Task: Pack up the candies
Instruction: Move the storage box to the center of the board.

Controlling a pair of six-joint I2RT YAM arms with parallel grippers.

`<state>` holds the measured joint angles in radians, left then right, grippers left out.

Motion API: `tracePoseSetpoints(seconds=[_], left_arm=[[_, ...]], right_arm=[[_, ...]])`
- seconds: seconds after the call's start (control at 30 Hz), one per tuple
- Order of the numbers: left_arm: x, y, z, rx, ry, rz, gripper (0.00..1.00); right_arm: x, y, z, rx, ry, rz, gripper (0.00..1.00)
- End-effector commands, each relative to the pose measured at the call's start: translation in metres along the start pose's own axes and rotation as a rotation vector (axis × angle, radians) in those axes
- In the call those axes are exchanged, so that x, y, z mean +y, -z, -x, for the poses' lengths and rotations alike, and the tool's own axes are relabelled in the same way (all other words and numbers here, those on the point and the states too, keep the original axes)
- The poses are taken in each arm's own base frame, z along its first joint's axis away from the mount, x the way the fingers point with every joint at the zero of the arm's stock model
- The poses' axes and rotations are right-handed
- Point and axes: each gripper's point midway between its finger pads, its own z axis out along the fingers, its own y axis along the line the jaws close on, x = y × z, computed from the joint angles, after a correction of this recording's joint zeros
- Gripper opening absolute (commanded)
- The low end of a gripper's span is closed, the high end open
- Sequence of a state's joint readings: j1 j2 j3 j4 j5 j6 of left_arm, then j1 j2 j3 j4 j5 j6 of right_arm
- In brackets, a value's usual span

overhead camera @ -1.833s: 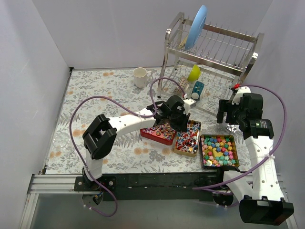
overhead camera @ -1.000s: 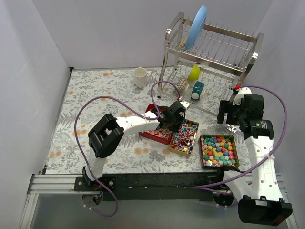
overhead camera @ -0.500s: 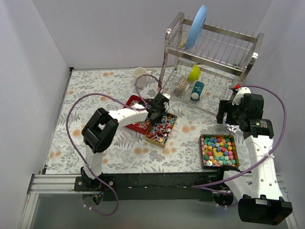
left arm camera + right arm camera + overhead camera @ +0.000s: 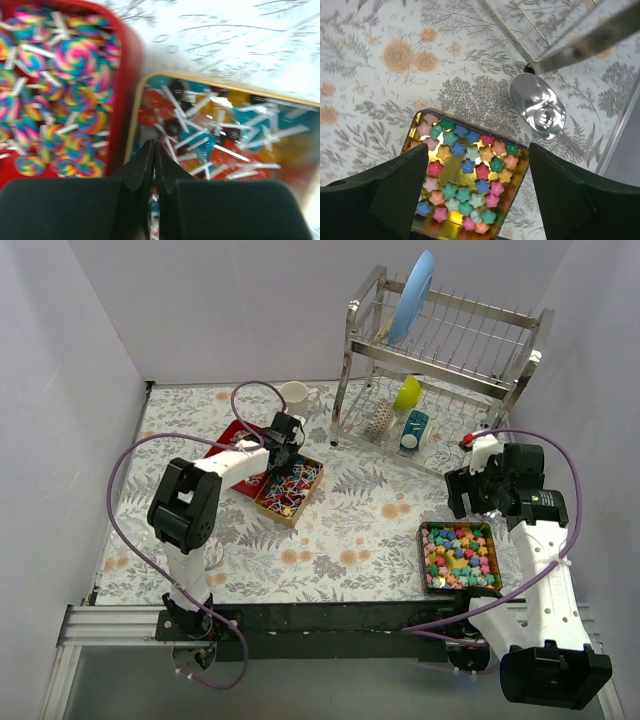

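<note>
My left gripper (image 4: 284,443) is shut just inside the left wall of a gold tray (image 4: 289,491) full of stick lollipops (image 4: 210,135). A red tray (image 4: 232,454) of rainbow swirl lollipops (image 4: 75,55) lies against its left side. In the left wrist view my gripper (image 4: 153,146) has its jaws pressed together at the gold tray's rim (image 4: 225,87). My right gripper (image 4: 478,490) is open and empty above a second gold tray (image 4: 421,558) of pastel star candies (image 4: 470,167). The right gripper (image 4: 479,150) is held wide apart over it.
A metal spoon (image 4: 537,107) lies on the flowered tablecloth just beyond the star tray. A steel dish rack (image 4: 440,350) with a blue plate (image 4: 412,295) and cups stands at the back right. A white mug (image 4: 293,396) is at the back.
My left gripper has dragged the lollipop tray, with the red tray ahead of it, left and toward the back. My right gripper has shifted slightly left.
</note>
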<state>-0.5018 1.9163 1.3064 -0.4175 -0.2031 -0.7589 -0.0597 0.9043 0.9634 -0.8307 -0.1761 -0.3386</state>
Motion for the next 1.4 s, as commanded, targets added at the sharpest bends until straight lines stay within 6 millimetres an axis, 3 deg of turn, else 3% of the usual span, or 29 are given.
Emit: tracePoseSetpoints(seconds=[0.0,0.13,0.23,0.27,0.37,0.47,0.53,0.57,0.67,0.7,0.97,1.1,1.13,1.2,1.23,1.33,1.37], left_arm=[[-0.042,0.066,0.064,-0.191,0.080,-0.245,0.00],[-0.055,0.100,0.074,-0.235,0.113,-0.360,0.00],[-0.058,0.116,0.067,-0.241,0.107,-0.398,0.02],[-0.055,0.123,0.062,-0.248,0.107,-0.399,0.03],[-0.045,0.136,0.056,-0.271,0.120,-0.367,0.01],[-0.034,0.145,0.051,-0.295,0.119,-0.323,0.00],[-0.027,0.145,0.048,-0.303,0.123,-0.294,0.00],[-0.026,0.145,0.047,-0.304,0.126,-0.292,0.00],[-0.024,0.145,0.048,-0.309,0.123,-0.288,0.00],[-0.023,0.147,0.051,-0.319,0.123,-0.285,0.00],[-0.012,0.149,0.059,-0.346,0.131,-0.263,0.00],[-0.003,0.147,0.060,-0.347,0.149,-0.247,0.00],[0.002,0.146,0.060,-0.347,0.157,-0.239,0.00],[0.006,0.146,0.060,-0.349,0.165,-0.231,0.00],[0.010,0.145,0.060,-0.346,0.174,-0.224,0.00],[0.017,0.142,0.060,-0.344,0.188,-0.212,0.00],[0.018,0.142,0.060,-0.345,0.191,-0.210,0.00]], right_arm=[[0.030,-0.006,-0.031,0.039,0.316,0.239,0.88],[0.052,-0.005,-0.076,0.122,0.566,0.451,0.84],[0.057,-0.010,-0.097,0.177,0.599,0.499,0.74],[0.054,-0.014,-0.100,0.189,0.627,0.502,0.64],[0.051,-0.023,-0.109,0.226,0.666,0.509,0.49],[0.051,-0.034,-0.108,0.229,0.681,0.523,0.42],[0.057,-0.041,-0.106,0.235,0.715,0.546,0.36],[0.064,-0.046,-0.112,0.267,0.735,0.574,0.27],[0.081,-0.056,-0.117,0.297,0.764,0.623,0.13],[0.086,-0.058,-0.116,0.300,0.758,0.628,0.12],[0.120,-0.091,-0.079,0.243,0.867,0.666,0.12],[0.134,-0.111,-0.052,0.217,0.898,0.667,0.12],[0.138,-0.116,-0.035,0.189,0.904,0.659,0.12],[0.153,-0.128,-0.028,0.195,0.913,0.693,0.12],[0.160,-0.132,-0.009,0.159,0.931,0.689,0.12],[0.183,-0.156,-0.003,0.184,0.960,0.727,0.12],[0.193,-0.160,0.017,0.151,0.966,0.711,0.11]])
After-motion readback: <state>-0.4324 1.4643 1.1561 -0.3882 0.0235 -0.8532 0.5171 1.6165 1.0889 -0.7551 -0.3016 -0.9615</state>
